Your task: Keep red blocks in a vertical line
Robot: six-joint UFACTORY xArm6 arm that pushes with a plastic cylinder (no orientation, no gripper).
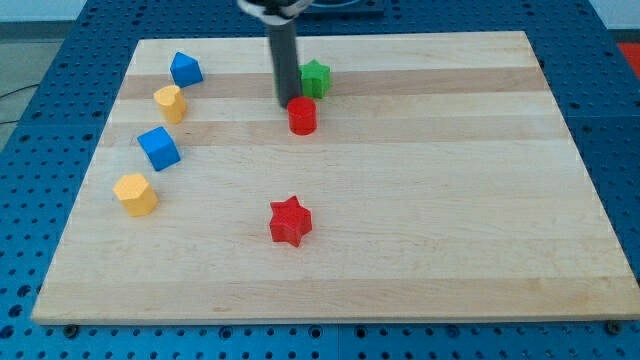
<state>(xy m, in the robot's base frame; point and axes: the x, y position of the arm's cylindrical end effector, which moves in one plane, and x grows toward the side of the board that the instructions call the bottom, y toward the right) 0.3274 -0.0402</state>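
My tip rests on the wooden board near the view's top, touching or just beside the upper left edge of the red cylinder; I cannot tell which. The rod is bare, with nothing to open or close, and grasps nothing. The green star sits just beside the rod, toward the view's right and top. The red star lies well below the red cylinder, almost straight under it, slightly toward the view's left. Along the view's left stand a blue block, a yellow block, a blue cube and a yellow block.
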